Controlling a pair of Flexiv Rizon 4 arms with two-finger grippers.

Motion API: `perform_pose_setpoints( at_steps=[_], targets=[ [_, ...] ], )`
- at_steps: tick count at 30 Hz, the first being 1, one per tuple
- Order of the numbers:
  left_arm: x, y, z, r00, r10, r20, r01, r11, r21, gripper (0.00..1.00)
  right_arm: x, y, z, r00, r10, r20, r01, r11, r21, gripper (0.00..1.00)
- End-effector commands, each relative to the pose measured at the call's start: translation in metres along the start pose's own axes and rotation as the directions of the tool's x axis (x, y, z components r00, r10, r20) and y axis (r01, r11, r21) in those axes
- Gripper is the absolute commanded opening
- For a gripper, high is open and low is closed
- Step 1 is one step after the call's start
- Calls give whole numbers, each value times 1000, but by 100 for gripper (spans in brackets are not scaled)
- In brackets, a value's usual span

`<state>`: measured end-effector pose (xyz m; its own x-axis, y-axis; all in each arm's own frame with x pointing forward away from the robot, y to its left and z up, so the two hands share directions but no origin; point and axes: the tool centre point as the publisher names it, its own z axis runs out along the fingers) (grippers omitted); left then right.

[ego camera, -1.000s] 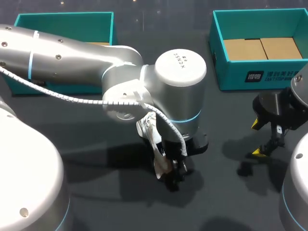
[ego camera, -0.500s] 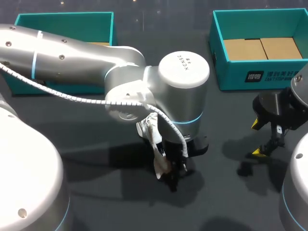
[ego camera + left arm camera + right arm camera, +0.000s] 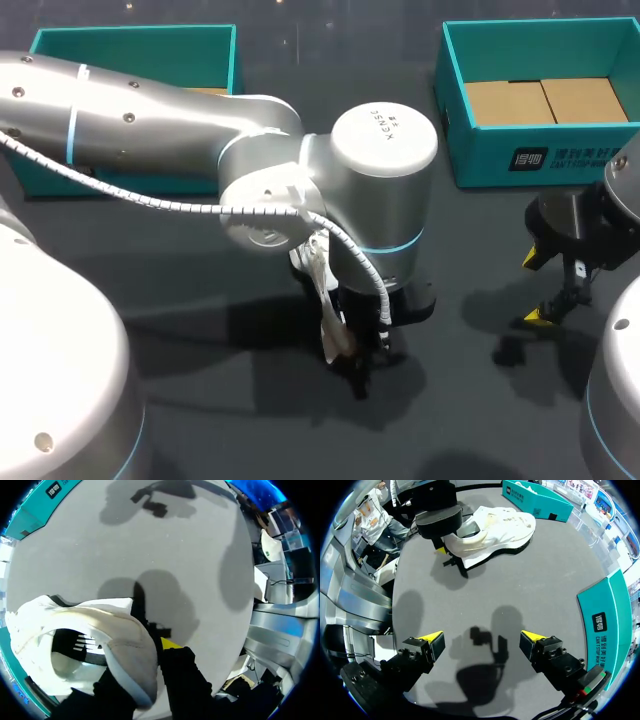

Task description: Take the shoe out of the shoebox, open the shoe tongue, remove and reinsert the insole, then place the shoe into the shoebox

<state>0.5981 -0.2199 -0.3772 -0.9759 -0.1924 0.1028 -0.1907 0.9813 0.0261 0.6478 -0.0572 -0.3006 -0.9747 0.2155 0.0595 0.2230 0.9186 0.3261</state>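
Looking down from overhead, the left gripper (image 3: 360,345) sits under the big silver wrist at the middle of the dark table (image 3: 230,420), and the shoe (image 3: 322,290) hangs tilted against it, mostly hidden. The right gripper (image 3: 533,288) hovers well apart, below a teal shoebox (image 3: 540,150) with a cardboard floor and a black printed label on its front. A second teal box (image 3: 135,45) stands at the far left.

From the left wrist, the shoe's heel is pinched between the fingers. One yellow fingertip (image 3: 170,643) presses its outer wall; the other is behind the heel. It is a white sneaker with a black lining and small white print inside.

From the right wrist, the fingers stand wide apart, holding nothing, over bare table. The shoe lies well ahead, its heel in the other gripper.
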Motion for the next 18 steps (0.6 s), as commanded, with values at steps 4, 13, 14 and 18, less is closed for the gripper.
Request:
perform_pose_setpoints(
  at_steps=[4, 13, 14, 18],
  targets=[
    [-22, 10, -59, 997, 45, -65, -45, 999, 1, 0, 2, 0, 0, 1000, 0, 3, 0, 1000, 1, 100],
    [-52, 17, -140, 996, 53, -67, -54, 998, -20, 0, 2, 0, 0, 1000, 0, 3, 0, 1000, 1, 100],
    [-55, 18, -149, 997, 47, -58, -48, 999, -15, 0, 2, 0, 0, 1000, 0, 3, 0, 1000, 1, 100],
    [-71, 27, -182, 998, 42, -57, -42, 999, 1, 0, 2, 0, 0, 1000, 0, 3, 0, 1000, 1, 100]
  ],
)
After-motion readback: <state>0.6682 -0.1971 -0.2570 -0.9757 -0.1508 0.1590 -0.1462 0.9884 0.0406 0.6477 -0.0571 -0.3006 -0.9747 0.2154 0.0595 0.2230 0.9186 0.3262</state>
